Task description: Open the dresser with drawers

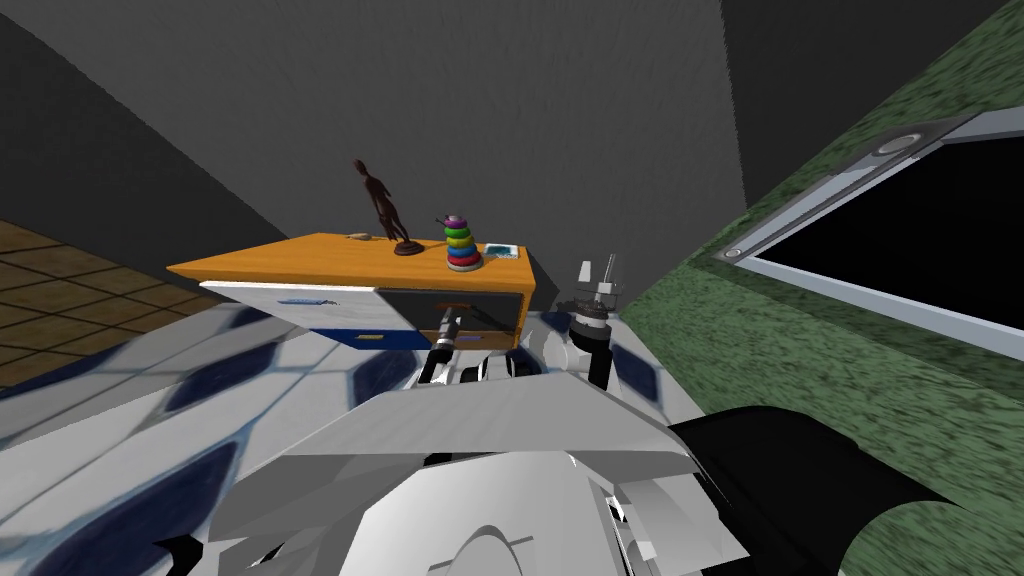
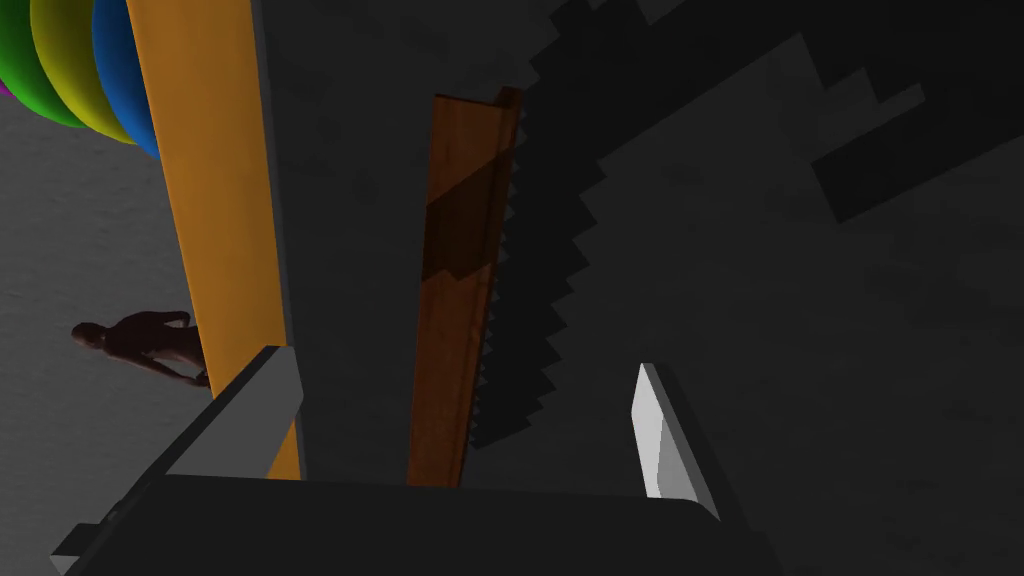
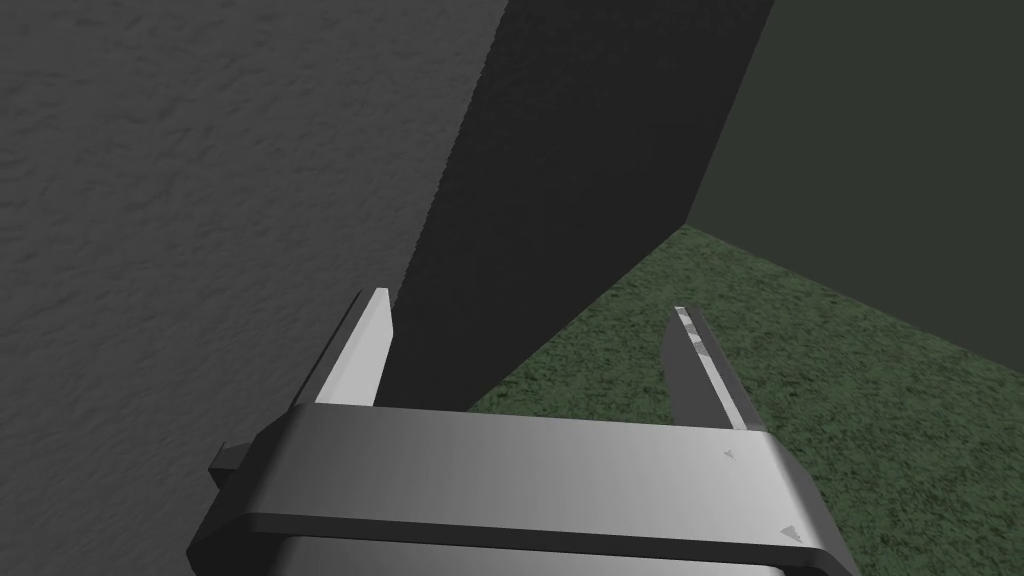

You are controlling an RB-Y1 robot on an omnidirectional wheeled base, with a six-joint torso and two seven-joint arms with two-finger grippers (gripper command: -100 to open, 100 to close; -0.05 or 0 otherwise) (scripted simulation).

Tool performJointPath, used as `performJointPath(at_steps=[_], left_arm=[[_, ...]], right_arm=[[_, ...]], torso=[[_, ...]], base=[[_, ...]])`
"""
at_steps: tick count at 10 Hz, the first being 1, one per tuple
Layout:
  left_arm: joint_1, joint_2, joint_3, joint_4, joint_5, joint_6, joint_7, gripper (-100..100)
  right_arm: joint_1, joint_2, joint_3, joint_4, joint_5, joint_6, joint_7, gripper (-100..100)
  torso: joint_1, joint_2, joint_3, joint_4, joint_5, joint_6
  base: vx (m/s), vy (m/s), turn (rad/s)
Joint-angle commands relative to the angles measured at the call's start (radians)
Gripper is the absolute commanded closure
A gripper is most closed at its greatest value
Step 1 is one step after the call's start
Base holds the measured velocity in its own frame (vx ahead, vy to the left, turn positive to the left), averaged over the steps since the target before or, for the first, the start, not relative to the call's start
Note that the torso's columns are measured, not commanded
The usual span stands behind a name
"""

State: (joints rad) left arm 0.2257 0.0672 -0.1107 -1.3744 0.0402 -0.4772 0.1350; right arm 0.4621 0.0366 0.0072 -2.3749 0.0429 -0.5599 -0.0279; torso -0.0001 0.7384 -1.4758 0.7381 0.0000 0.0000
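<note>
Both fingers (image 2: 255,410) of the left gripper (image 2: 465,360) stand spread apart, one on each side of a brown handle (image 2: 455,300) that runs up between them. Neither blade touches it, so nothing is gripped. This one handle sits on a dark drawer front (image 2: 350,250) of the dresser (image 1: 330,262), which stands straight ahead against a grey wall. The head view adds what the left wrist view lacks: the whole dresser under its orange top, the left arm reaching to its right-hand part, and four drawer fronts that I can count, the dark one with a white one (image 1: 290,300) and a blue one (image 1: 395,340) to its left and a brown one below it. Four things stand on the top: one dark figurine (image 1: 385,210), one stack of coloured rings (image 1: 462,245), one small flat blue-and-white item (image 1: 501,250) and one tan object (image 1: 358,237) too small to name. Past the top's orange edge, the left wrist view catches the figurine and three rings, green, yellow and blue. The right gripper (image 1: 597,268) is raised just right of the dresser, pointing up; its own view shows its two fingers parted and holding nothing. White and dark blue floor tiles (image 1: 150,400) lie below, a wooden floor (image 1: 60,300) farther left, and at right a green surface (image 1: 800,330) bears a pale frame (image 1: 850,190) around a black area.
</note>
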Motion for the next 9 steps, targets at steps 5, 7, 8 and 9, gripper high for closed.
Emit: performJointPath(at_steps=[5, 7, 8, 9], left_arm=[[-0.019, -0.038, 0.001, 0.021, 0.001, 0.008, -0.001, 100], [-0.008, -0.034, -0.005, 0.002, 0.0, 0.015, 0.002, 100], [-0.003, -0.032, -0.008, -0.008, 0.0, 0.018, 0.003, 100], [0.002, -0.03, -0.011, -0.017, -0.001, 0.022, 0.004, 100]], right_arm=[[0.0, 0.0, 0.0, 0.0, 0.0, 0.0, 0.0, 0], [0.0, 0.0, 0.0, 0.0, 0.0, 0.0, 0.0, 0], [0.0, 0.0, 0.0, 0.0, 0.0, 0.0, 0.0, 0], [-0.001, 0.0, 0.0, 0.0, 0.0, 0.0, 0.0, 0]], torso=[[0.0, -0.001, -0.001, -0.001, 0.0, 0.0], [0.002, 0.001, 0.002, -0.006, 0.004, 0.002], [0.003, 0.001, 0.002, -0.005, 0.004, 0.001], [0.002, 0.0, 0.0, -0.004, 0.003, 0.001]], base=[[0.038, -0.004, -0.005], [-0.117, 0.012, 0.025], [-0.19, 0.004, 0.012], [-0.213, 0.01, 0.024]])
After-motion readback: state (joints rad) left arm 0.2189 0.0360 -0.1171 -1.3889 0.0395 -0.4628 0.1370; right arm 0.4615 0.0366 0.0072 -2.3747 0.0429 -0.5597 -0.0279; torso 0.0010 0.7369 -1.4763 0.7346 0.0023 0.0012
